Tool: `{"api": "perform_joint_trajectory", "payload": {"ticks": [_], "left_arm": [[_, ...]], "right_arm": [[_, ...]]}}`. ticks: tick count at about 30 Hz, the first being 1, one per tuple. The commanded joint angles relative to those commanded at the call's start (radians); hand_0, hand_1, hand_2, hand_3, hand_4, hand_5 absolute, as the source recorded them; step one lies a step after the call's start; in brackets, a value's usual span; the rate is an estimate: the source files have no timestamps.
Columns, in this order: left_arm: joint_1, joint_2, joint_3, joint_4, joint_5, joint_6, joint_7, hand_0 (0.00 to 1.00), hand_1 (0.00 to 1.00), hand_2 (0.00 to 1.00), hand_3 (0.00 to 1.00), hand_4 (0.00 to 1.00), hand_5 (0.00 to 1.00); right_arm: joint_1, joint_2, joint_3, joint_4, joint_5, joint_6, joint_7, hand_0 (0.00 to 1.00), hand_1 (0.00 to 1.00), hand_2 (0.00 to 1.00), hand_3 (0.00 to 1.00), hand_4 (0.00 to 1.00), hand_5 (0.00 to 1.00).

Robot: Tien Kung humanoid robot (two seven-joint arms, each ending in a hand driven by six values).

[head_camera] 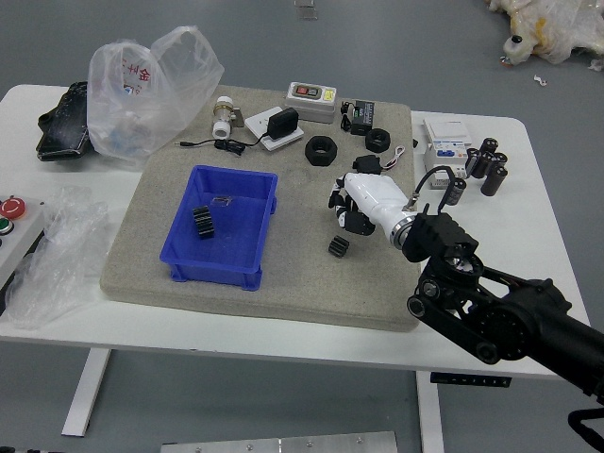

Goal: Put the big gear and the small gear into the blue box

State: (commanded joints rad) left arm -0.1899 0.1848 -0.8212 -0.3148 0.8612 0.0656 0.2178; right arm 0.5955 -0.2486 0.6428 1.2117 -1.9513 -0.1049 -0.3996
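A white table [283, 347] is partly covered by a gray-beige mat [142, 283]. At far left, a black pouch [64, 127] and a clear bag [142, 113] are seen; nearer, crumpled plastic [64, 264] and a button box [21, 243]. White boxes [445, 153] and black cylinders [494, 178] are placed far right.

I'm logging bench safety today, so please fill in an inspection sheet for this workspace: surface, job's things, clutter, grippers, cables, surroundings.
Surface: grey mat on a white table; spills, nothing seen.
Job's things: one dark ridged piece inside the blue box; a smaller dark ridged piece on the mat, outside it.
Clutter: clear plastic bag at far left, overlapping the mat; black pouch beside it.
Grippers: right hand over the mat, beyond the smaller piece; left hand, nothing seen.
Cables: black cable on the mat's far part, away from the box.
Surroundings: plastic-wrapped item beyond the table; people, nothing seen.
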Motion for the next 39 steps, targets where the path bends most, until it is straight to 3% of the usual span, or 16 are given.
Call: {"api": "perform_joint_trajectory", "payload": {"ticks": [4, 5, 7, 10, 13, 16, 19, 28, 34, 35, 39], "left_arm": [[0.003, 0.001, -0.001, 0.000, 0.000, 0.000, 0.001, 0.583, 0.533, 0.535, 0.644, 0.660, 0.164], [0.004, 0.001, -0.002, 0.000, 0.001, 0.000, 0.001, 0.584, 0.534, 0.536, 0.644, 0.661, 0.163], [0.004, 0.001, -0.003, 0.000, 0.002, 0.000, 0.002, 0.584, 0.534, 0.536, 0.644, 0.661, 0.163], [0.003, 0.001, -0.001, 0.001, 0.000, 0.000, -0.001, 0.584, 0.534, 0.536, 0.644, 0.661, 0.163], [0.000, 0.000, 0.001, 0.001, 0.000, 0.000, -0.003, 0.584, 0.533, 0.535, 0.644, 0.661, 0.164], [0.000, 0.000, -0.001, 0.001, 0.002, -0.001, -0.002, 0.584, 0.533, 0.535, 0.644, 0.661, 0.164], [0.001, 0.001, -0.004, 0.001, 0.005, -0.001, 0.000, 0.583, 0.533, 0.536, 0.643, 0.661, 0.163], [0.001, 0.001, -0.006, 0.000, 0.008, -0.002, 0.001, 0.584, 0.533, 0.536, 0.644, 0.660, 0.163], [0.000, 0.001, -0.007, 0.000, 0.010, -0.002, 0.001, 0.584, 0.533, 0.535, 0.644, 0.661, 0.163], [0.000, 0.001, -0.007, 0.000, 0.010, -0.002, 0.001, 0.583, 0.533, 0.536, 0.643, 0.660, 0.164], [0.000, 0.001, -0.008, 0.000, 0.011, -0.002, 0.002, 0.583, 0.533, 0.536, 0.643, 0.660, 0.164]], "right_arm": [[-0.060, -0.060, 0.081, 0.118, -0.055, 0.128, -0.140, 0.226, 0.474, 0.859, 0.901, 0.728, 0.301], [-0.069, -0.072, 0.093, 0.144, -0.059, 0.156, -0.172, 0.205, 0.428, 0.892, 0.909, 0.833, 0.362], [-0.082, -0.090, 0.108, 0.199, -0.058, 0.210, -0.236, 0.205, 0.428, 0.892, 0.909, 0.833, 0.362], [-0.095, -0.107, 0.109, 0.279, -0.045, 0.280, -0.246, 0.205, 0.428, 0.892, 0.909, 0.833, 0.362], [-0.097, -0.109, 0.093, 0.343, -0.030, 0.311, -0.246, 0.202, 0.406, 0.871, 0.885, 0.853, 0.356], [-0.095, -0.104, 0.059, 0.395, -0.012, 0.308, -0.246, 0.202, 0.406, 0.871, 0.885, 0.853, 0.356], [-0.090, -0.093, 0.023, 0.400, -0.007, 0.295, -0.246, 0.199, 0.397, 0.833, 0.858, 0.852, 0.354], [-0.051, -0.017, -0.046, 0.248, -0.060, 0.210, -0.246, 0.197, 0.388, 0.806, 0.818, 0.843, 0.352], [-0.037, 0.004, -0.058, 0.180, -0.073, 0.176, -0.246, 0.190, 0.378, 0.779, 0.786, 0.809, 0.332], [-0.036, 0.006, -0.061, 0.173, -0.072, 0.172, -0.246, 0.186, 0.363, 0.685, 0.750, 0.768, 0.257], [-0.034, 0.014, -0.079, 0.147, -0.066, 0.160, -0.246, 0.186, 0.363, 0.685, 0.750, 0.768, 0.257]]}}
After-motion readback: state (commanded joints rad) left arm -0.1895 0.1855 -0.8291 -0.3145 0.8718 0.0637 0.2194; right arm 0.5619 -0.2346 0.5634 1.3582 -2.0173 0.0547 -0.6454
